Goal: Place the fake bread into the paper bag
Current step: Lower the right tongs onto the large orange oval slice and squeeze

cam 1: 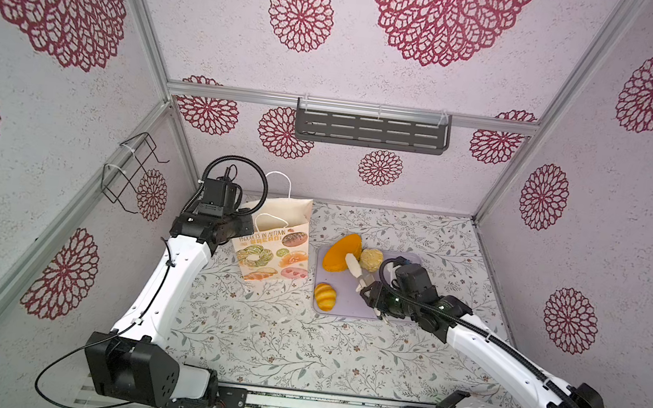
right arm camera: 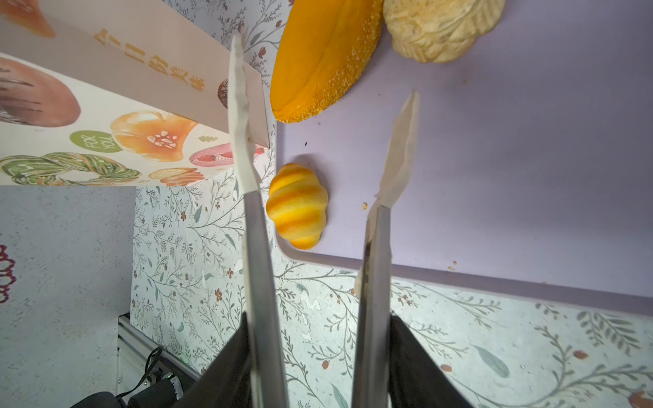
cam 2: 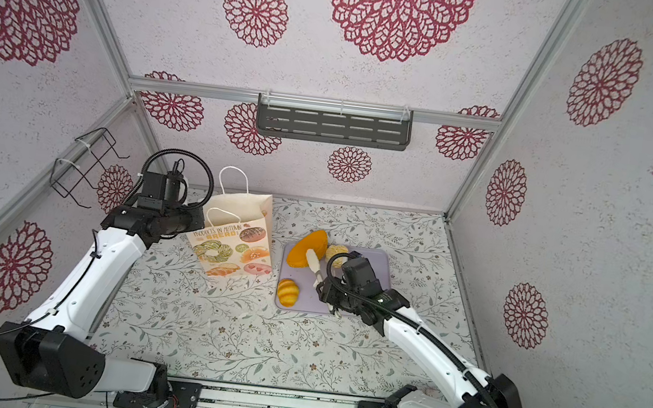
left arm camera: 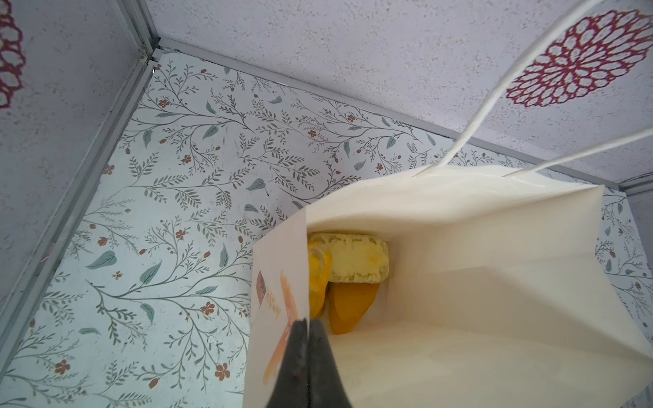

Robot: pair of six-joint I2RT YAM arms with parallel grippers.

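Note:
The paper bag (cam 1: 273,249) (cam 2: 235,240) stands upright at the left of the table. My left gripper (left arm camera: 308,323) (cam 1: 247,217) is shut on its left rim. Inside the bag (left arm camera: 459,282) lie a pale loaf (left arm camera: 357,261), an orange piece (left arm camera: 353,303) and a yellow one (left arm camera: 318,279). On the lilac tray (cam 1: 346,305) (right arm camera: 494,176) rest a large orange loaf (cam 1: 341,252) (right arm camera: 325,53), a cream bun (cam 1: 371,259) (right arm camera: 441,28) and a small striped yellow roll (cam 1: 325,296) (right arm camera: 298,205). My right gripper (right arm camera: 319,321) (cam 1: 373,292) holds metal tongs (right arm camera: 403,141) (cam 1: 353,264). Their white tips are spread above the tray with nothing between them.
A dark slotted shelf (cam 1: 371,130) hangs on the back wall and a black wire holder (cam 1: 131,174) on the left wall. Small crumbs dot the tray near its front edge (right arm camera: 452,265). Floral-patterned tabletop (cam 1: 280,342) stretches between the two arm bases.

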